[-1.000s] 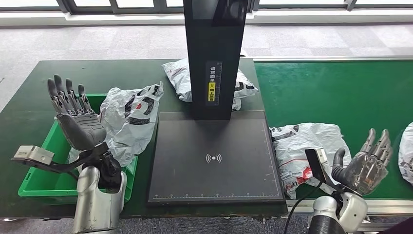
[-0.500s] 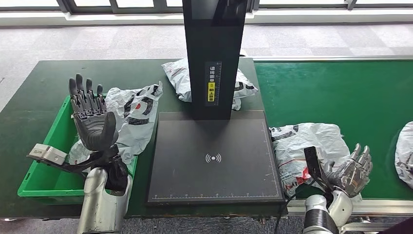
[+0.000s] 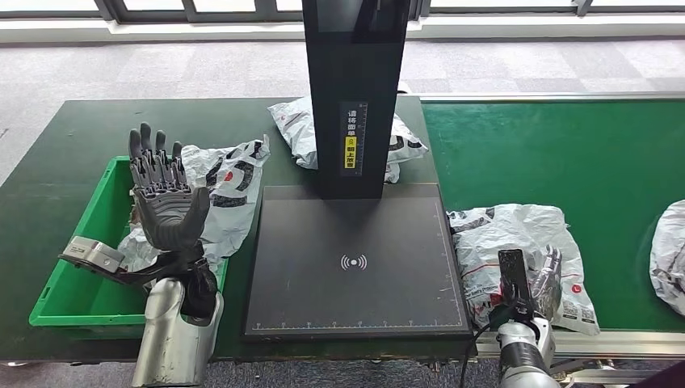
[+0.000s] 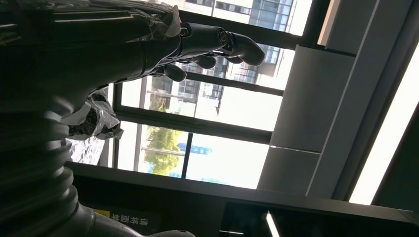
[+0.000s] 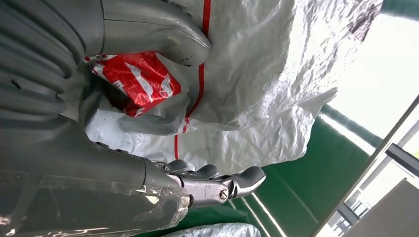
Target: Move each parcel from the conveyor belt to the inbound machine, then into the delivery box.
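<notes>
A white parcel [image 3: 517, 238] with red print lies on the green conveyor belt [image 3: 565, 153], just right of the inbound machine's black platform [image 3: 355, 259]. My right hand [image 3: 540, 279] is low at the parcel's near edge. In the right wrist view, my right hand's thumb [image 5: 163, 34] lies against the white parcel [image 5: 257, 98] and the fingers [image 5: 217, 185] are spread apart beside it, gripping nothing. My left hand [image 3: 165, 194] is raised with its palm up and fingers spread, empty, above the green delivery box [image 3: 56, 299]. Another white parcel [image 3: 222, 190] lies across the box's right side.
The machine's tall black post [image 3: 355, 97] stands at the back of the platform. A third parcel [image 3: 295, 129] lies behind the post. A further parcel [image 3: 669, 255] sits at the belt's right edge. The dark green table [image 3: 73, 137] carries the box.
My right hand has dropped and moved left, from beside the belt parcel down onto its near edge. My left hand has shifted a little to the right, still raised and empty.
</notes>
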### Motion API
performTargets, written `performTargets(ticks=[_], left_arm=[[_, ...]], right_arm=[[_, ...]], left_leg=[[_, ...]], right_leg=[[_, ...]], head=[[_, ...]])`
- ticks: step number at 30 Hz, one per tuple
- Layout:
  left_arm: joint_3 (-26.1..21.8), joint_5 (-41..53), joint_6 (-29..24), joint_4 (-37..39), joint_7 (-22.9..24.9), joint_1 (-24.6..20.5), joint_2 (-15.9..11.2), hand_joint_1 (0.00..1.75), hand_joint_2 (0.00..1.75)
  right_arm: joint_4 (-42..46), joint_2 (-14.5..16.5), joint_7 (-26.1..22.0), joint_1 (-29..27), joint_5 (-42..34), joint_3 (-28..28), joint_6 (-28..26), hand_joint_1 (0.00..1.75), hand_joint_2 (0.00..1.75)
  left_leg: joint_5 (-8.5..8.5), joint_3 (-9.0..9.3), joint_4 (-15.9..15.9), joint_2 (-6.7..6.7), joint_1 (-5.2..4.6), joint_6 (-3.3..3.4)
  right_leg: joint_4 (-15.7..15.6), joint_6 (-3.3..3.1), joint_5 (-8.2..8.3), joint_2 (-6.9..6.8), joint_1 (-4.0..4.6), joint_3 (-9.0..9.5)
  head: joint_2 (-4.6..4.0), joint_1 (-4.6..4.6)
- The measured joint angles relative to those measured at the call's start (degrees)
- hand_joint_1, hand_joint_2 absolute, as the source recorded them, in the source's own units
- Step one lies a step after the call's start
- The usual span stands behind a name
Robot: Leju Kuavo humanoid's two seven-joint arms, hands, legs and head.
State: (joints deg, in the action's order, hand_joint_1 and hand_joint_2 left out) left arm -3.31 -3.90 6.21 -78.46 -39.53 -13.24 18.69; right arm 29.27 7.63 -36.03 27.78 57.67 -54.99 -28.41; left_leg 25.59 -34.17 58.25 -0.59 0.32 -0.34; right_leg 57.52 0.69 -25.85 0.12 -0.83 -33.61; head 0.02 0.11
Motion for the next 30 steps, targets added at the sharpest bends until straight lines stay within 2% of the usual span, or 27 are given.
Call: performTargets(ticks=[4, 14, 17, 24, 28, 29, 30], left_arm=[[0.06, 1.13, -0.03, 0.6, -0.39, 0.0, 0.0, 0.0, 1.75], [0.13, 2.31, -0.12, 1.31, -0.54, -0.01, -0.02, 0.0, 1.75], [0.14, 2.99, -0.13, 1.41, -0.53, -0.01, -0.02, 0.0, 1.75], [0.16, 4.03, 0.03, 2.15, -0.54, -0.12, -0.02, 0.0, 1.75], [0.2, 4.25, 0.04, 2.45, -0.54, -0.17, -0.02, 0.0, 1.75], [0.27, 4.29, 0.04, 2.52, -0.54, -0.18, -0.02, 0.0, 1.75], [0.35, 4.32, 0.04, 2.59, -0.54, -0.19, -0.02, 0.0, 1.75]], right_arm=[[-1.91, -0.63, -1.53, 0.61, -2.2, 0.47, 0.89, 0.0, 1.75], [-4.0, -1.12, -0.82, 1.13, -2.62, 1.72, 1.1, 0.0, 1.75], [-4.87, -1.42, 3.64, 1.22, -0.79, 2.94, 1.71, 0.0, 1.75], [-7.26, -2.64, 23.3, 1.52, 8.15, 9.03, 9.11, 0.0, 1.75], [-7.65, -2.93, 26.69, 1.68, 9.72, 12.12, 9.98, 0.0, 1.75], [-7.76, -2.98, 26.8, 1.7, 9.76, 12.55, 9.99, 0.03, 1.75], [-7.86, -3.03, 26.83, 1.71, 9.79, 12.9, 9.99, 0.33, 1.75]], left_leg=[[0.0, 0.0, 0.0, 0.01, 0.0, 0.0], [0.0, 0.01, 0.0, 0.01, 0.0, 0.0], [0.0, 0.01, 0.0, 0.01, 0.0, 0.0], [0.0, 0.07, 0.0, 0.05, 0.0, 0.0], [0.0, 0.15, 0.0, 0.14, 0.01, 0.0], [0.0, 0.16, 0.0, 0.15, 0.01, 0.0], [0.0, 0.17, 0.0, 0.16, 0.01, 0.0]], right_leg=[[0.0, 0.0, 0.0, 0.01, 0.0, 0.0], [0.0, 0.0, 0.01, 0.01, 0.0, 0.0], [0.0, 0.0, 0.01, 0.01, 0.0, 0.0], [-0.01, 0.0, 0.0, 0.04, 0.0, 0.03], [-0.02, -0.01, 0.01, 0.1, 0.01, 0.07], [-0.02, -0.01, 0.01, 0.1, 0.01, 0.08], [-0.03, -0.02, 0.02, 0.1, 0.01, 0.09]], head=[[0.0, 0.0], [0.0, 0.0], [0.0, 0.0], [0.0, 0.0], [0.0, 0.0], [0.0, 0.0], [0.0, 0.0]])
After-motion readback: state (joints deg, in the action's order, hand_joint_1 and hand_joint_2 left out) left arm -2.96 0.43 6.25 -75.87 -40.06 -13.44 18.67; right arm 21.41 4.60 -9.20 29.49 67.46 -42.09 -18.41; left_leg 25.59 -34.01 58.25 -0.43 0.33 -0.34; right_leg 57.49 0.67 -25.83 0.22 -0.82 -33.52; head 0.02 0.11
